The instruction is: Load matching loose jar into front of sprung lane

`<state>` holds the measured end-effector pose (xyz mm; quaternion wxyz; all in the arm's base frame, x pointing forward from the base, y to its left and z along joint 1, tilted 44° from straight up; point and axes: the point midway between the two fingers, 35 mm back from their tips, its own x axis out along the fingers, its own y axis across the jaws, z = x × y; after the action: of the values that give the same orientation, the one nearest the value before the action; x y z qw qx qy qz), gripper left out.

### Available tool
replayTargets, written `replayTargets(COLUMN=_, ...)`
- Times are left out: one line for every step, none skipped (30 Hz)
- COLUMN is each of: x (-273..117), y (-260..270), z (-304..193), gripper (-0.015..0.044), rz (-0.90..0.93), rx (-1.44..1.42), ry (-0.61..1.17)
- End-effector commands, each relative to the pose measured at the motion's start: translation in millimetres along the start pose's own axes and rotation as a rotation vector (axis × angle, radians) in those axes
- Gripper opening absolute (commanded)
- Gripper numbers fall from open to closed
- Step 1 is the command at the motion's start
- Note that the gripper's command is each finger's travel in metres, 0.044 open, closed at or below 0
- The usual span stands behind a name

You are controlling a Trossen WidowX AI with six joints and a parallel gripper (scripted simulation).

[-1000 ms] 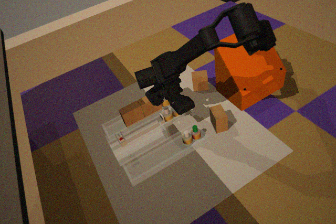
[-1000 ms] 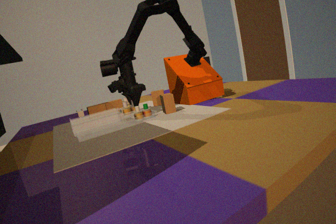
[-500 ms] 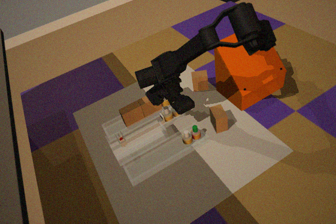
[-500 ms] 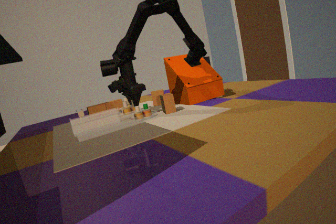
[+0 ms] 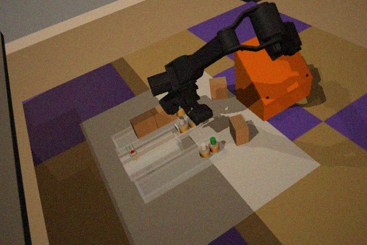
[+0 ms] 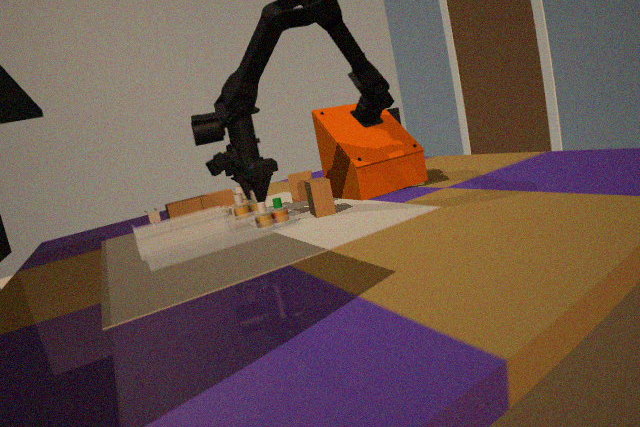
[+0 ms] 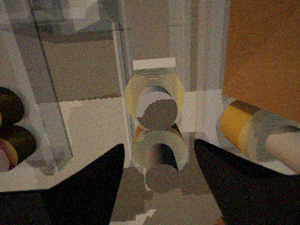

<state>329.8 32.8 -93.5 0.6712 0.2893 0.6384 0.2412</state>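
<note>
My gripper (image 5: 188, 116) (image 6: 256, 198) (image 7: 158, 146) is open at the lane's front, its fingers standing apart on either side of the new jar (image 7: 160, 142), with a gap at each side. This grey-capped jar is upright and directly in front of the old jar (image 5: 184, 127) (image 6: 241, 210) (image 7: 132, 91), close against it. The old jar has the same pale body and yellow-orange label, and stands against the white pusher plate (image 7: 155, 63) in the clear sprung lane (image 7: 119, 70). The low front stop cannot be made out, and the fingers mostly hide the new jar in the top and exterior views.
A pale-capped jar (image 5: 204, 151) (image 6: 264, 219) and a green-capped jar (image 5: 214, 146) (image 6: 279, 214) stand in the neighbouring lane's front. Another orange-labelled jar (image 5: 180, 113) (image 7: 239, 123) is just right of the sprung lane. Wooden blocks (image 5: 240, 129) (image 5: 218, 88) (image 6: 321, 197) stand nearby.
</note>
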Motion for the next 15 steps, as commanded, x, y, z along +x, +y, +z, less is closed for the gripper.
replayTargets(x=-10, y=0, z=1, gripper=0.0281, rz=0.0, rx=-0.006, ry=-0.003)
replayTargets(x=-14, y=0, z=1, gripper=0.0281, rz=0.0, rx=-0.006, ry=-0.003)
replayTargets(x=-17, y=0, z=1, gripper=0.0281, rz=0.0, rx=-0.006, ry=-0.003)
replayTargets(x=-18, y=0, z=1, gripper=0.0281, rz=0.0, rx=-0.006, ry=-0.003)
replayTargets(x=-18, y=0, z=1, gripper=0.0281, rz=0.0, rx=-0.006, ry=-0.003)
replayTargets(x=-18, y=0, z=1, gripper=0.0281, rz=0.0, rx=-0.006, ry=-0.003)
replayTargets(x=-18, y=0, z=1, gripper=0.0281, rz=0.0, rx=-0.006, ry=-0.003)
replayTargets(x=-18, y=0, z=1, gripper=0.0281, rz=0.0, rx=-0.006, ry=-0.003)
replayTargets(x=-18, y=0, z=-1, gripper=0.0281, rz=0.0, rx=-0.006, ry=-0.003)
replayTargets(x=-18, y=0, z=-2, gripper=0.0281, rz=-0.001, rx=-0.006, ry=-0.003)
replayTargets(x=-19, y=-1, z=-4, gripper=0.0281, rz=-0.001, rx=-0.006, ry=-0.003)
replayTargets(x=-19, y=-1, z=-7, gripper=0.0281, rz=-0.001, rx=-0.006, ry=-0.003)
replayTargets(x=-19, y=-1, z=-10, gripper=0.0281, rz=-0.001, rx=-0.006, ry=-0.003)
replayTargets(x=-19, y=-1, z=-13, gripper=0.0281, rz=-0.001, rx=-0.006, ry=-0.003)
replayTargets(x=-19, y=-1, z=-16, gripper=0.0281, rz=-0.001, rx=-0.005, ry=-0.003)
